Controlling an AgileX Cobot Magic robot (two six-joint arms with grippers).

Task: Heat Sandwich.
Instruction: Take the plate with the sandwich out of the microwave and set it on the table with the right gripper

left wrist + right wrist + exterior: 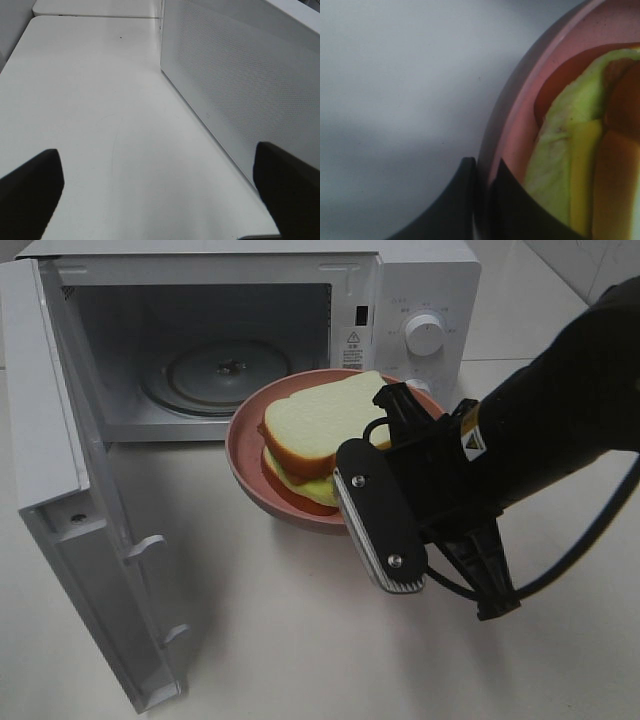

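The sandwich, pale cream bread with yellow and red filling, lies on a round salmon-pink plate in front of the open white microwave. My right gripper is shut on the plate's near rim and seems to hold it a little above the table. In the right wrist view the two fingers pinch the rim, with the sandwich beside them. My left gripper is open and empty over the bare table, next to the microwave's side wall. It is out of the high view.
The microwave door swings open to the left and reaches toward the table's front. The glass turntable inside holds nothing. The control knob is on the right panel. A white table lies under everything.
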